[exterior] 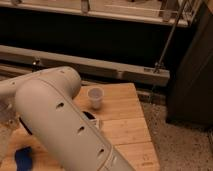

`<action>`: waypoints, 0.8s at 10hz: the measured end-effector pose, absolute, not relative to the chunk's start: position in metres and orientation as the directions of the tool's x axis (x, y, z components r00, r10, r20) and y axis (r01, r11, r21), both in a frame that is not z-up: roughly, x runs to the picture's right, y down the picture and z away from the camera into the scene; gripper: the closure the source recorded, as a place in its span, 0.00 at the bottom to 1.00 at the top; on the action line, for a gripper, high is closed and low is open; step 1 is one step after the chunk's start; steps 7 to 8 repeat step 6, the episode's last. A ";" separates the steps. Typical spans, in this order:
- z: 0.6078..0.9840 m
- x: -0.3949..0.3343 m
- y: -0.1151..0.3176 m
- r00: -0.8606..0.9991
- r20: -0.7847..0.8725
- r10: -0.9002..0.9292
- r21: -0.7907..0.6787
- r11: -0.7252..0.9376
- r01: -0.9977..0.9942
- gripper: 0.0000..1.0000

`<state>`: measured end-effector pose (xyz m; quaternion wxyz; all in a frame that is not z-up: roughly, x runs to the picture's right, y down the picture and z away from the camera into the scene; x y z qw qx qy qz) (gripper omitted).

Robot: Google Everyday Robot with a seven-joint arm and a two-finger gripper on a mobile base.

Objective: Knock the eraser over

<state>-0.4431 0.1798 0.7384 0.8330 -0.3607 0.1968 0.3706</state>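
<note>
We see big smooth pale arm [65,125] covering most of wooden plank table [127,130]. Small translucent cup [95,97] upright on table; contents unclear to us. Flat blue piece [22,157] at left front. Eraser [91,119], dark with pale stripe, peeks beside arm. Gripper hidden from us; jaws impossible to judge.

Warm, dim light from above; the pale arm [65,125] catches most, shadowing the worktop [125,127] at left, where the pincer is hidden.
</note>
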 end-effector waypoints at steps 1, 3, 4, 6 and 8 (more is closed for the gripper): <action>0.753 -0.421 0.173 0.598 -0.635 0.489 -0.404 0.451 -0.796 1.00; 0.770 -0.375 0.142 0.478 -0.678 0.558 -0.296 0.387 -0.873 1.00; 0.775 -0.348 0.118 0.403 -0.677 0.616 -0.238 0.334 -0.912 1.00; 0.775 -0.316 0.082 0.313 -0.636 0.705 -0.187 0.253 -0.949 0.96; 0.775 -0.316 0.082 0.313 -0.636 0.705 -0.187 0.253 -0.949 0.96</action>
